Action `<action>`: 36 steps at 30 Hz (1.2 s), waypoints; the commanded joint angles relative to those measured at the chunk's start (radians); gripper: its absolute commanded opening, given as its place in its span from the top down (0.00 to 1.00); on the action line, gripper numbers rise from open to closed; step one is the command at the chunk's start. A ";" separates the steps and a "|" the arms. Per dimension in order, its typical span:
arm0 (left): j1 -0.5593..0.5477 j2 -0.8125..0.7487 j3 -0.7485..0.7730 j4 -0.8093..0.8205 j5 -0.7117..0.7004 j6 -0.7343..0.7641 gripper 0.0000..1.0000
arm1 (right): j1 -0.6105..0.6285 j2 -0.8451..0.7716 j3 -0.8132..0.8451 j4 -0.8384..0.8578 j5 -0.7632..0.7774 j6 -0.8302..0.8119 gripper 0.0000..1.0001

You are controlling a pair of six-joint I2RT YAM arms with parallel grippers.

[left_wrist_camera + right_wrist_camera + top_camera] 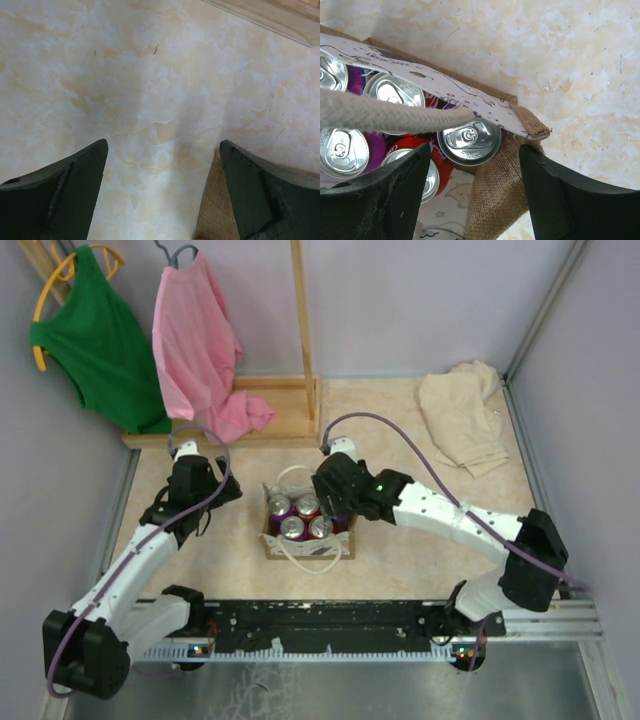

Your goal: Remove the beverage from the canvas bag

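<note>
The left gripper (164, 144) hangs over the pale marbled tabletop (150, 65), its fingers spread wide and gripping nothing. To its right, mid-table, stands the one small tan canvas bag (492, 192) with two white rope handles (310, 554). Five silver-topped drink cans (470, 139), purple and red, stand inside it. The right gripper (474, 148) hovers at the bag's right corner, fingers about three-quarters apart. One finger is above the cans and one outside the wall, and they clasp nothing.
</note>
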 commanded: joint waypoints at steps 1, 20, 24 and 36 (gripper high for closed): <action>0.004 -0.019 -0.006 0.018 0.004 0.000 0.01 | -0.016 0.033 0.019 -0.037 0.010 -0.004 0.27; 0.004 -0.009 -0.007 0.021 0.010 0.003 0.01 | -0.016 0.114 -0.029 -0.009 -0.026 -0.001 0.28; 0.004 -0.005 -0.006 0.020 0.013 0.004 0.01 | -0.016 0.152 -0.020 -0.033 -0.012 0.000 0.33; 0.004 -0.001 -0.007 0.021 0.013 0.004 0.01 | -0.016 0.216 -0.033 -0.025 -0.001 0.004 0.35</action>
